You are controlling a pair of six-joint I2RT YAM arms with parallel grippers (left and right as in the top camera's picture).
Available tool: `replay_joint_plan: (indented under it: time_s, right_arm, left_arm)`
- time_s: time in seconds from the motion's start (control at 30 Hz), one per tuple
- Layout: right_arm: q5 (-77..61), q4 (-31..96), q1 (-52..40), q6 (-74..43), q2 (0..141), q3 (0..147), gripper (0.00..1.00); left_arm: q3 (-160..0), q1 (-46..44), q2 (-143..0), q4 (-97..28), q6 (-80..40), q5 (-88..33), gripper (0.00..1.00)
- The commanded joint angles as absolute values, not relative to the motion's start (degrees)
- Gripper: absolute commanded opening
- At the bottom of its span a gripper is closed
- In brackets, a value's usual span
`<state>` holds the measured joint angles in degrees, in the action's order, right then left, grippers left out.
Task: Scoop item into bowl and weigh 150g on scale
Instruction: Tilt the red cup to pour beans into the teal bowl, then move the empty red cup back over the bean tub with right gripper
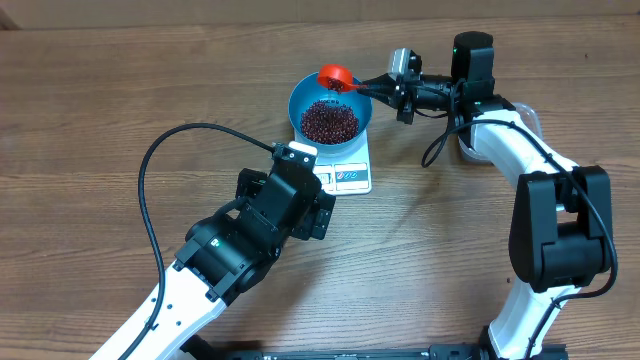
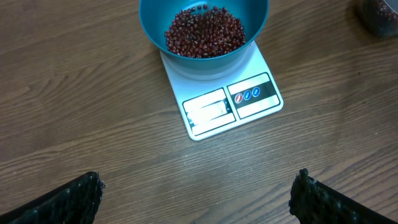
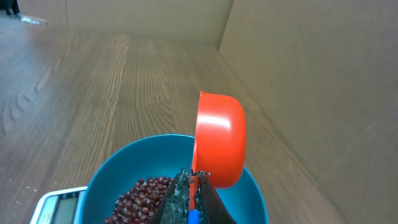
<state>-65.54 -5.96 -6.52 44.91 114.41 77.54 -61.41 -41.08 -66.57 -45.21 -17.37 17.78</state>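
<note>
Left gripper (image 2: 196, 202), lower centre-left of the overhead frame: jaws spread wide, empty. Scale (image 1: 350, 176), centre: carries the blue bowl (image 1: 298, 100), with beans (image 1: 330, 121) heaped inside. Orange scoop (image 1: 334, 75): tipped on edge above the bowl's upper rim. Right gripper (image 1: 385, 88), upper right: clamped on the scoop's handle.
</note>
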Motion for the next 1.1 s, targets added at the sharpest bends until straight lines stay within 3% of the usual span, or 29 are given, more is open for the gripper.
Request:
replay_joint_plan:
  time_s: [0.0, 0.8, 1.07]
  right_arm:
    - [-65.3, -6.2, -6.7, 48.6, 115.0, 77.3, 0.04]
    - [-67.4, -4.7, -6.7, 52.1, 115.0, 77.3, 0.04]
    - [-69.3, -7.4, -6.7, 41.8, 115.0, 77.3, 0.04]
  left_arm:
    - [-61.2, -40.5, -66.8, -45.2, -16.9, 18.0, 0.99]
    - [-61.2, -40.5, -66.8, -45.2, -16.9, 18.0, 0.99]
    - [-61.2, -40.5, -66.8, -45.2, -16.9, 18.0, 0.99]
